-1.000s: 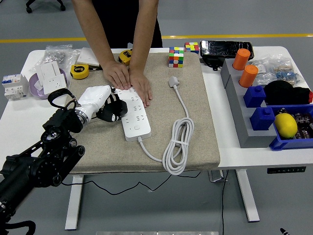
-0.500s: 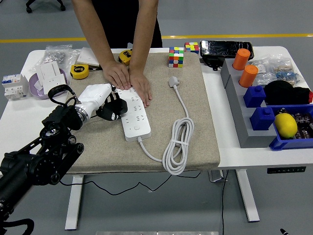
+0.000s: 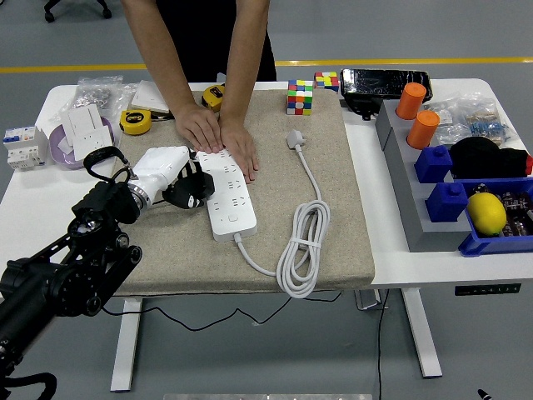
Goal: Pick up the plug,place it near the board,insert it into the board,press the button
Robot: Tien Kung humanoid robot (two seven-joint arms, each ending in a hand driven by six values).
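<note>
head view: white table (image 3: 391, 258) with a beige mat (image 3: 333, 208) laid over its middle. a white power strip (image 3: 226, 193) lies on the mat, running near to far, its cord looped in a coil (image 3: 304, 250) to the right and ending in a white plug (image 3: 296, 138) lying loose on the mat's far part, well apart from the strip.

left arm comes in from the lower left. left hand (image 3: 171, 173), white shell with black fingers (image 3: 193, 188), sits just beside the strip's left edge, fingers curled close against it; cannot tell whether they hold anything, and contact with the strip is unclear. right arm out of frame.

a person stands at the far side, both hands (image 3: 218, 137) pressed flat on the strip's far end.

around: two rubik's cubes (image 3: 301, 96) at the mat's far edge, yellow tape measures (image 3: 134, 122) far left, orange cups (image 3: 418, 114) and blue bins (image 3: 479, 225) right, a lemon (image 3: 487, 212) in the near bin.
</note>
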